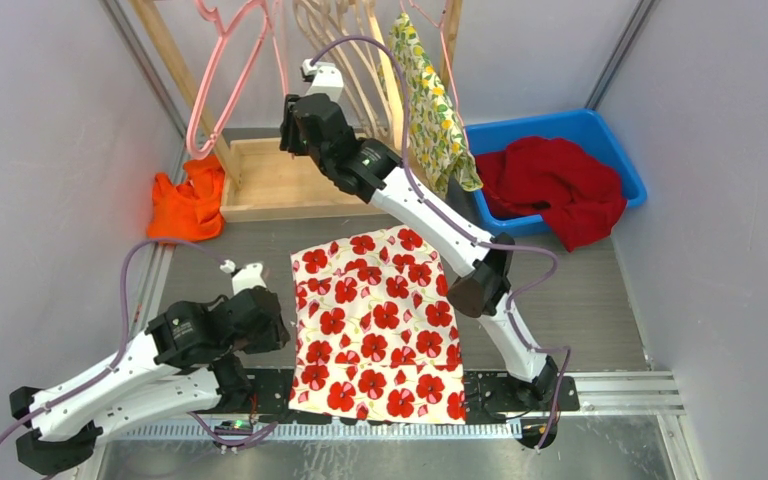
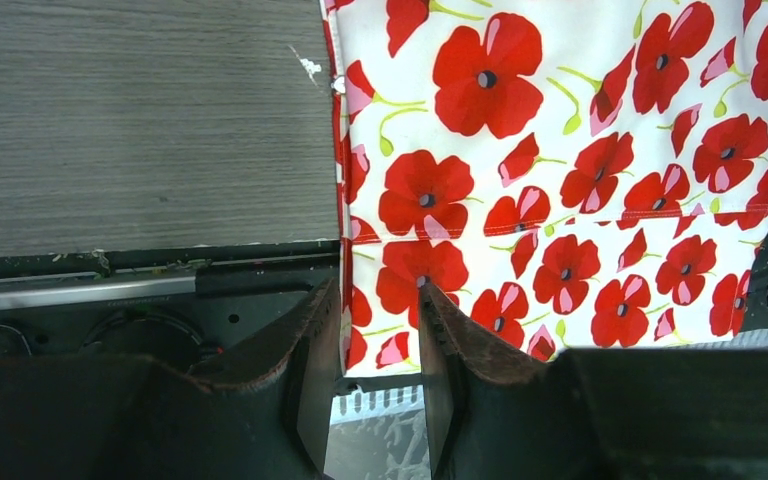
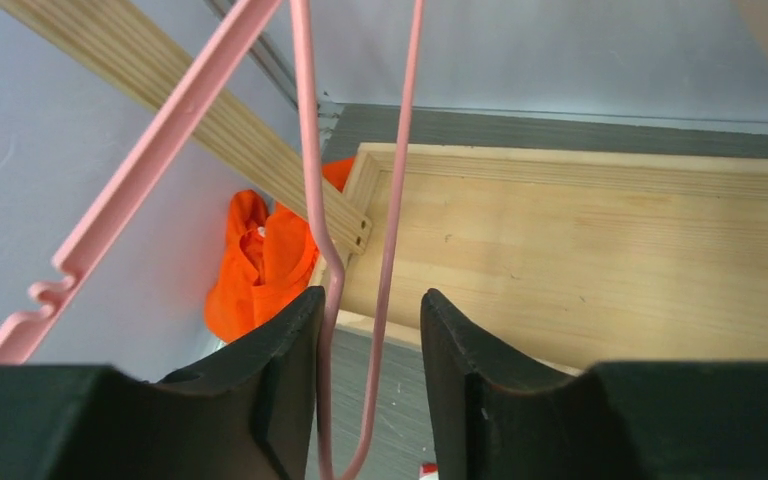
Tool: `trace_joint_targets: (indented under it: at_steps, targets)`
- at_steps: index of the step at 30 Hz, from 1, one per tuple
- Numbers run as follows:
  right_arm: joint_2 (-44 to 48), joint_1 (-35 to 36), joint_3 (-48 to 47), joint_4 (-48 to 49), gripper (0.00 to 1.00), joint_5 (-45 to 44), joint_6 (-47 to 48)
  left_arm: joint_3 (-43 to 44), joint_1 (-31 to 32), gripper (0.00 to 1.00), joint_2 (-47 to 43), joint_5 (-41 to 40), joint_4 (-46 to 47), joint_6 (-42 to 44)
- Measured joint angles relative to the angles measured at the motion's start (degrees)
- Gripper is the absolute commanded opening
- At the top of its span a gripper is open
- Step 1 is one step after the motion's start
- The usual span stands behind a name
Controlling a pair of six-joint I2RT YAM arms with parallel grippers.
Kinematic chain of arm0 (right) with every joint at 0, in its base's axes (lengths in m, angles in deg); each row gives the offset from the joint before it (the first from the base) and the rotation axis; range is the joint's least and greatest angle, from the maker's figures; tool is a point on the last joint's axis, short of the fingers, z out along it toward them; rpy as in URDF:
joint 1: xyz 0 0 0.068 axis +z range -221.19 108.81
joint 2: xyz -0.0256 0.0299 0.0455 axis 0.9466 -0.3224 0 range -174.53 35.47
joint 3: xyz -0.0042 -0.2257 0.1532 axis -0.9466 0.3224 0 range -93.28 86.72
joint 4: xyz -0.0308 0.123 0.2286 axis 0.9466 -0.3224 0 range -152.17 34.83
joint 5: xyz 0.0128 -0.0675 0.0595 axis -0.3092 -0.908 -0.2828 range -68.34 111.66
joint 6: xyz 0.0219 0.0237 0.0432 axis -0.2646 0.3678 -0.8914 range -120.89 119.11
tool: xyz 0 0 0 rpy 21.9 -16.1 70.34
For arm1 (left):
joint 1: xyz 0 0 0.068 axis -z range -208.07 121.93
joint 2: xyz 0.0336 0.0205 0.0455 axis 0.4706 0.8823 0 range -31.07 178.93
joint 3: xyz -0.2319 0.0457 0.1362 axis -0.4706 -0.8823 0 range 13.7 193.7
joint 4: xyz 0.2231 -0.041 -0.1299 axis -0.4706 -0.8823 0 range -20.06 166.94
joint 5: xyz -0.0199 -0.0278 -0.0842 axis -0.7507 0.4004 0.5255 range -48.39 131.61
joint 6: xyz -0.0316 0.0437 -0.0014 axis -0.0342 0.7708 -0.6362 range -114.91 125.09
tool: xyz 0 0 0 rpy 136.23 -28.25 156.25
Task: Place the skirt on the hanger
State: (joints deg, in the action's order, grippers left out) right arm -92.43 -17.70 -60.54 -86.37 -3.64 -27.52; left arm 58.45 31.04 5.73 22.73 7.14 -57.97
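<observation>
Right wrist view: right hand (image 3: pixel 370 305) straddles the pink hanger (image 3: pixel 305 150), fingers apart.

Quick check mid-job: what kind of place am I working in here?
Probably a robot test cell staged for hanging clothes: plain grey panel walls, a wooden rack with pink hangers, and a blue bin holding red cloth.

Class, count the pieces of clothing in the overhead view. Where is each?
4: poppy-print skirt spread on the table; orange garment crumpled far left; lemon-print garment hanging on the rack; red garment in the blue bin, which may hide more.
</observation>
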Motion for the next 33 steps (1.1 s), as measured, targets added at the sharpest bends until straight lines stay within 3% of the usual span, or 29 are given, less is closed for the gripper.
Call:
trace_joint_targets:
  at_steps: [14,33]
  targets:
    - [-0.4,-1.4,0.9,1.6,0.01,-5.2,2.6,-0.8,0.0,0.35,0.2,0.0,-0.3,0.0]
    - [8.8,0.2,9.1,4.8,0.01,-4.7,12.6,-2.1,0.0,0.35,1.6,0.5,1.0,0.0]
